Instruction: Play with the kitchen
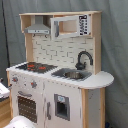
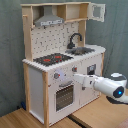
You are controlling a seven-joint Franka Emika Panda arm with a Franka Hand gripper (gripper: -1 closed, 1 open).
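The kitchen (image 1: pixel 55 75) (image 2: pixel 60 65) is a white and light-wood toy with a black hob with red rings (image 2: pixel 52 58), a black faucet (image 2: pixel 75 39) over a sink (image 2: pixel 82 50), an oven door (image 2: pixel 64 96) and a grey hood (image 2: pixel 49 21). In the second exterior view my white arm (image 2: pixel 107 86) reaches in from the second exterior view's right. My gripper (image 2: pixel 76 77) is out in front of the kitchen's front panel, short of the knobs and above the oven door. In the first exterior view a white part of the arm (image 1: pixel 20 122) shows at the bottom edge and the gripper's fingers at the left edge.
A grey curtain (image 2: pixel 10 60) hangs behind the kitchen. The kitchen stands on a wooden floor (image 2: pixel 30 119). A small upper cupboard door (image 2: pixel 97 11) stands open at the top right. A rounded counter (image 1: pixel 97 80) juts out beside the sink.
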